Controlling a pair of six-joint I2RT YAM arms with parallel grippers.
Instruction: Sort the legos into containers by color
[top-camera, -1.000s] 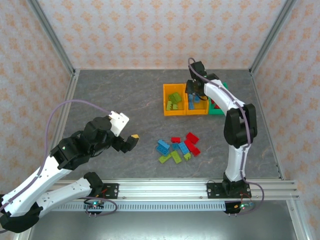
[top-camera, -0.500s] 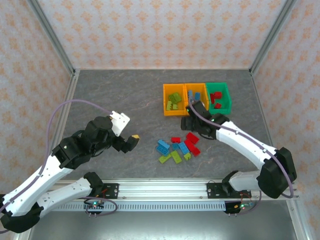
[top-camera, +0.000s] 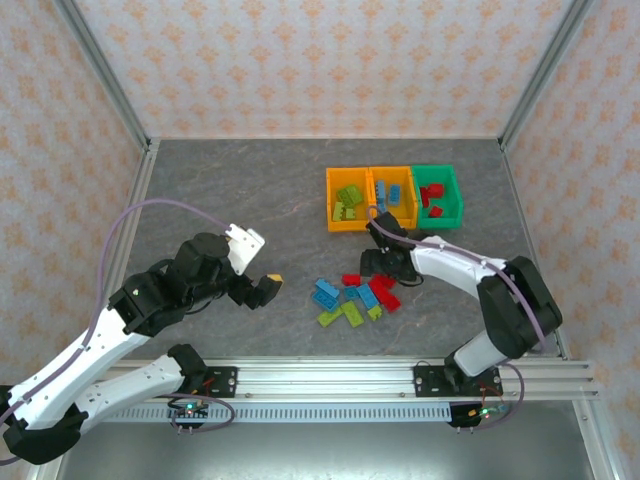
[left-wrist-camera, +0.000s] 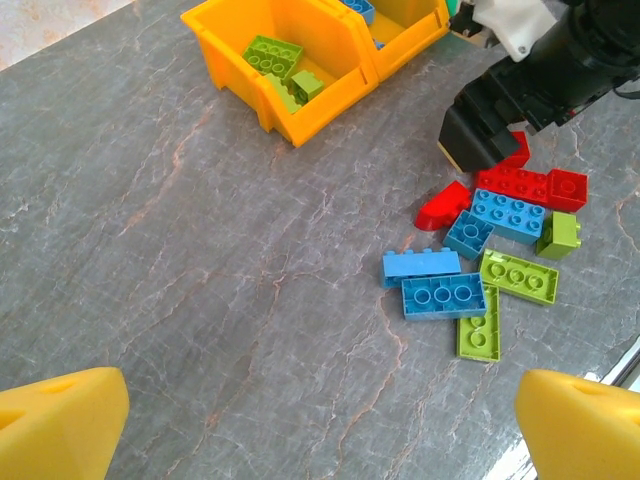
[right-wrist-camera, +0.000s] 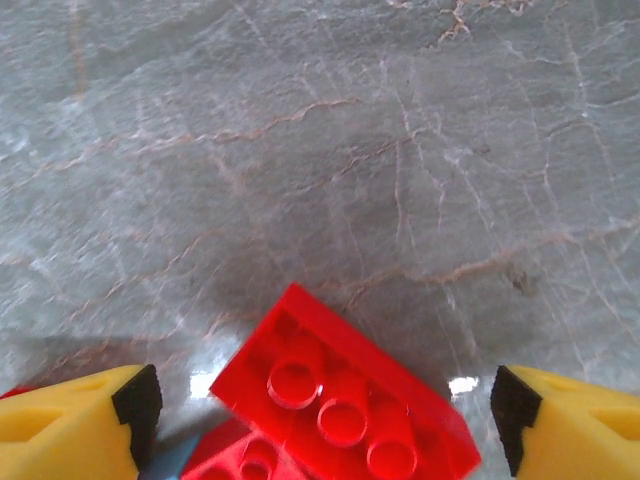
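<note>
Loose legos (top-camera: 355, 296) in red, light blue and lime lie in a pile on the grey table. Three containers stand side by side behind it: an orange-yellow one (top-camera: 330, 200) with lime bricks, an orange-yellow one (top-camera: 392, 170) with blue bricks, and a green one (top-camera: 459, 195) with red bricks. My right gripper (top-camera: 385, 266) hangs low at the pile's far edge. It is open (right-wrist-camera: 322, 415), and a red brick (right-wrist-camera: 340, 395) lies hollow side up between its fingers, apart from both. My left gripper (top-camera: 262, 288) hovers open (left-wrist-camera: 320, 430) over bare table left of the pile (left-wrist-camera: 480, 270).
Metal frame posts and patterned walls close in the table on three sides. A rail (top-camera: 330, 378) with the arm bases runs along the near edge. In the left wrist view the right gripper's black body (left-wrist-camera: 490, 130) stands over the red bricks (left-wrist-camera: 530, 186), near the orange-yellow bin (left-wrist-camera: 310, 115).
My right arm has swung from over the containers down to the far edge of the pile, and its jaws have spread wider. The left arm has barely shifted.
</note>
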